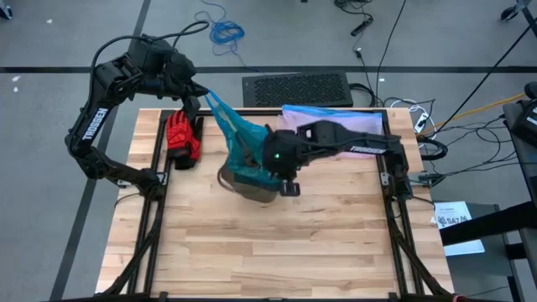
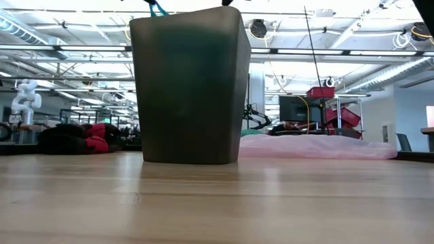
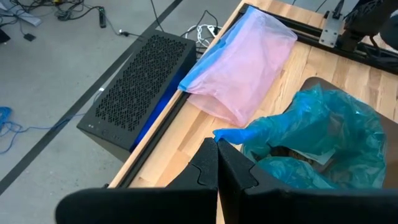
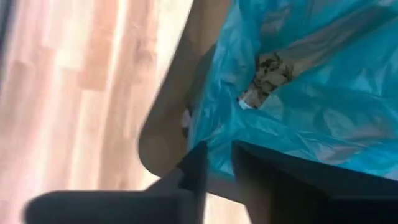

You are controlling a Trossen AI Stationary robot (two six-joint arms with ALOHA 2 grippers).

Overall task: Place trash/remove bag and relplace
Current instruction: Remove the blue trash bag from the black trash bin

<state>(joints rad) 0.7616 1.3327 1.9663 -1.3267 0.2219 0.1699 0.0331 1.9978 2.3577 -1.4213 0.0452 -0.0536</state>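
I see the bag (image 1: 239,134), crinkly translucent teal, sitting in the grey bin (image 2: 186,88) mid-worktop (image 1: 277,243), crumpled paper (image 4: 267,74) inside. My left tool (image 3: 217,163) is clamped on a stretched corner; my right tool (image 4: 217,165) is slightly open at the bag and bin rim. A pink bag (image 3: 245,68) lies behind.

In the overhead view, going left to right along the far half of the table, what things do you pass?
Red and black glove → teal bag, stretched up from the bin to the left claw → right claw at the bin's rim → pink bag.
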